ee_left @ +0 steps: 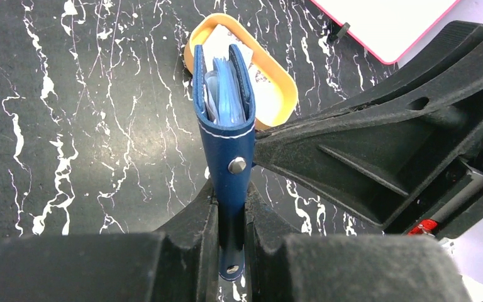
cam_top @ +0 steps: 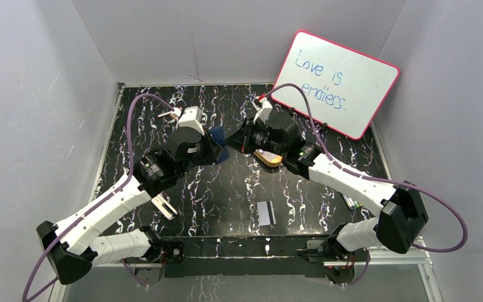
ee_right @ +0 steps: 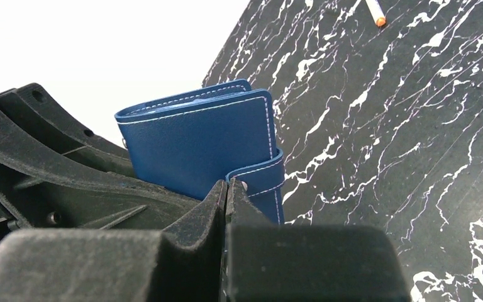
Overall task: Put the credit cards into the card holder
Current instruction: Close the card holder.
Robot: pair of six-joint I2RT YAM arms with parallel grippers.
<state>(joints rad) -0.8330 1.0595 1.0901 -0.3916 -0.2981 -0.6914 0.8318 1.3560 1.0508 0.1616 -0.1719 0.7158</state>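
1. whiteboard (cam_top: 336, 82), propped at the far right: handwritten "love is endless."
2. card holder (ee_left: 226, 119): raised above the counter (ee_left: 69, 126), edge-on, long axis in line with the left fingers, open edge towards the orange tin (ee_left: 277, 94).
3. left end effector (ee_left: 231, 201): clamped on the card holder's near end.
4. right end effector (ee_right: 226, 189): clenched, tips at the snap tab (ee_right: 261, 182); whether it pinches the tab cannot be told.
5. credit card (cam_top: 265, 212): flat on the counter between the arm bases, long axis near-to-far.

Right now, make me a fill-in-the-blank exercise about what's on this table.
The left tool is shut on the ___ card holder.
One credit card lies flat on the ___.
The whiteboard reads "Love is ___".
Missing words: blue, table, endless.
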